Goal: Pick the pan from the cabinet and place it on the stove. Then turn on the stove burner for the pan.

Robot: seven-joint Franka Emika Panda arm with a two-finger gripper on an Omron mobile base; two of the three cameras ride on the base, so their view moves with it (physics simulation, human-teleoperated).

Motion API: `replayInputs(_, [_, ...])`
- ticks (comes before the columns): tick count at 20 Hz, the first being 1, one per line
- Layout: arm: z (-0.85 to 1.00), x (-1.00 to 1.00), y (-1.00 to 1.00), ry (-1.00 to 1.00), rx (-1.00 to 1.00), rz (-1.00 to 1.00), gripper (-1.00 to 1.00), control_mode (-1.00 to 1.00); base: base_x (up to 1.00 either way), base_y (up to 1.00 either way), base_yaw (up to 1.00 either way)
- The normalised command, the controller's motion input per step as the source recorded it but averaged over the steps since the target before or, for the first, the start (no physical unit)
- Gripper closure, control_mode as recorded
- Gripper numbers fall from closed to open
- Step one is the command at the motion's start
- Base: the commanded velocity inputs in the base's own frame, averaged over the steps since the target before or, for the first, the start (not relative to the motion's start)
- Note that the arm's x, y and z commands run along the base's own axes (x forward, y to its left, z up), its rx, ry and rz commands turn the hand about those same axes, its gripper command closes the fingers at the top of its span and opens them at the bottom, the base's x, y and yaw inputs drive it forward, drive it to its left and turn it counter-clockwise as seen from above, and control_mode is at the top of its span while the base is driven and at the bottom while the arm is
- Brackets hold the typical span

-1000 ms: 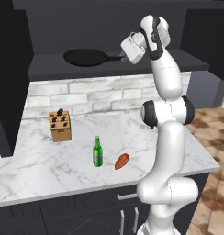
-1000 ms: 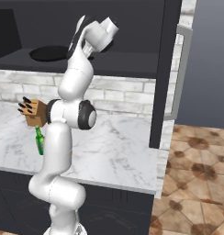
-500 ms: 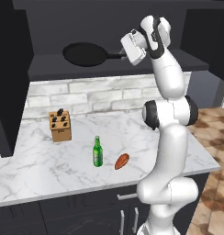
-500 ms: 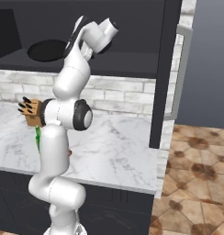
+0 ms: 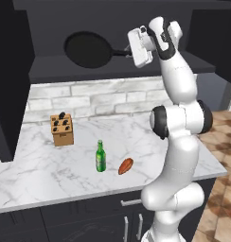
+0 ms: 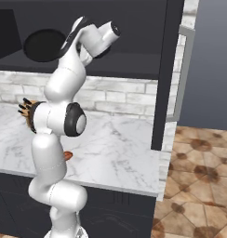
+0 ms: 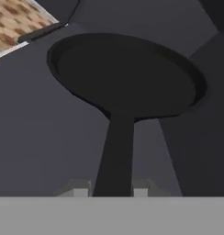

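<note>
**Gripper clamped on the pan handle, pan lifted in the cabinet**

Gripper (image 7: 110,190) jaws sit closed on either side of the long black handle of the pan (image 7: 127,75), near the handle's free end. From the hand view the handle runs straight ahead of the fingertips, and the round dish lies at its far end, well in front of the gripper. In the left base view the pan (image 5: 89,49) hangs inside the open cabinet (image 5: 122,71), its dish tilted up on edge and apparently clear of the shelf (the exact gap is hard to read against black on black).

The pan's long axis points away from the gripper sideways, to the left along the shelf, so the coming move, as I judge it, is a pull out broadside, across that axis, until the dish clears the cabinet's front, then a swing towards the stove.

Below the gripper lie a marble counter (image 5: 41,170) with a knife block (image 5: 62,129), a green bottle (image 5: 101,156) and a small orange-brown food item (image 5: 125,166).
</note>
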Motion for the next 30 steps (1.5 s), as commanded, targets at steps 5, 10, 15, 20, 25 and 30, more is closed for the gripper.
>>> replayInputs(5, [-0.04,-0.11,0.0,-0.32,0.03,0.01,1.0,-1.0,0.0,0.0,0.0])
replayInputs(10, [0.0,-0.27,0.0,-0.31,0.0,0.02,1.0,-1.0,0.0,0.0,0.0])
replayInputs(15, [0.0,-0.46,0.0,-0.26,0.0,0.02,1.0,-1.0,0.0,0.0,0.0])
replayInputs(20, [0.0,-0.76,0.0,-0.23,0.0,0.02,1.0,-1.0,0.0,0.0,0.0])
replayInputs(25, [0.0,-0.81,0.0,-0.16,0.0,0.01,1.0,-1.0,0.0,0.0,0.0])
replayInputs(30, [0.0,-0.8,0.0,-0.09,0.0,0.0,1.0,-1.0,0.0,0.0,0.0])
